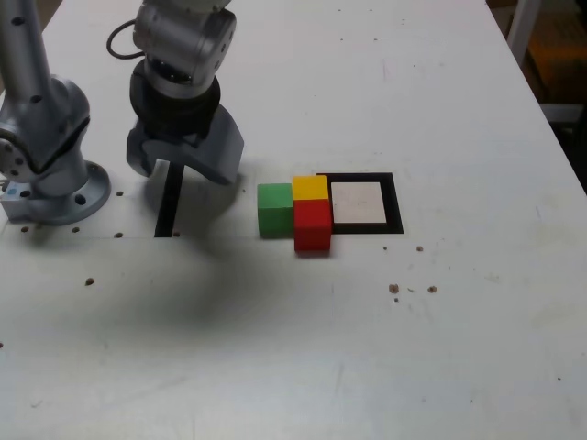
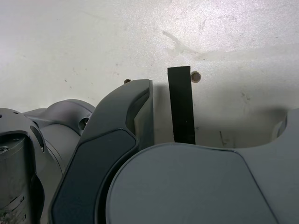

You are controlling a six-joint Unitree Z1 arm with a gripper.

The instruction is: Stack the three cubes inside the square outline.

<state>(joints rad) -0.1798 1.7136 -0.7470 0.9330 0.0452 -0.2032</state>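
Note:
Three cubes sit together on the white table in the exterior view. The green cube (image 1: 274, 208) is on the exterior view's left, and the yellow cube (image 1: 310, 187) is beside it. The red cube (image 1: 313, 225) lies just in front of the yellow one. The yellow and red cubes lie against the left border of the square outline (image 1: 363, 228), and nothing stands on its white patch. My gripper (image 1: 182, 165) hangs open and empty well to the exterior view's left of the cubes. In the wrist view the gripper (image 2: 210, 119) shows spread jaws with only table between them.
A thin black strip (image 1: 169, 203) lies on the table under the gripper, also seen as the strip (image 2: 181, 105) in the wrist view. The arm's grey base (image 1: 48, 151) stands at the exterior view's far left. Small dark specks (image 1: 394, 288) dot the table.

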